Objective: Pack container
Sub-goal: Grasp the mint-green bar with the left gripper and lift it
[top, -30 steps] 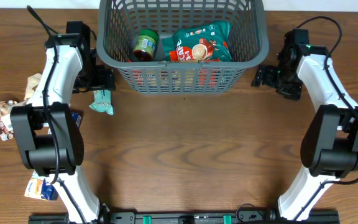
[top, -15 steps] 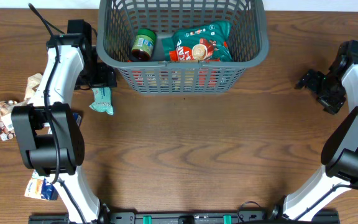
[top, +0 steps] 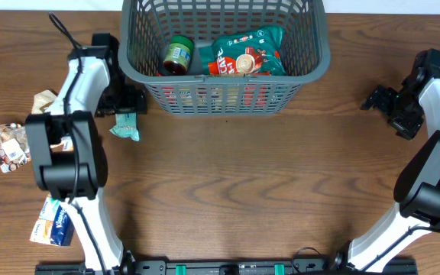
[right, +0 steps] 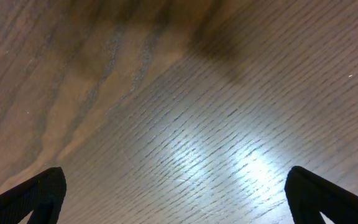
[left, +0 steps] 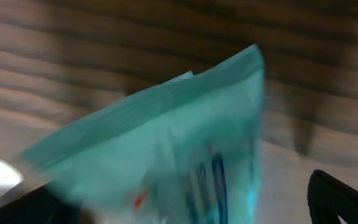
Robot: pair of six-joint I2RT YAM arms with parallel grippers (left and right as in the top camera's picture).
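**Container at the top centre, one hand at its corner, one far to its right**

The container point(top: 228, 98) is seen at the top centre of the overhead frame, standing on the counter point(top: 228, 191). The left hand point(top: 131, 103) is held just beside the container's lower left corner, outside its lattice wall. In the blurred left wrist view its fingers point(left: 344, 198) are seen in the lower corners of the frame, set wide apart, and nothing is clamped between them. A small teal packet point(top: 125, 126) is spread across the middle of that view. In the overhead frame this packet is seen lying flat on the counter just below the hand.

The right hand point(top: 380, 98) is held at the right edge of the overhead frame, well apart from the container. Its fingers point(right: 36, 194) are also spread, and only bare wood is shown between them.

One container is counted. Inside it, one jar with a green label point(top: 178, 56) is seen at the left and one large teal-and-red packet point(top: 247, 52) at the right. Five items are counted on the counter outside it. These are the small teal one, a beige one point(top: 43, 101), a brown-and-white one point(top: 10, 147), a blue-and-white one point(top: 52, 221) and one partly hidden under the left arm, the last four down the left side of the frame.
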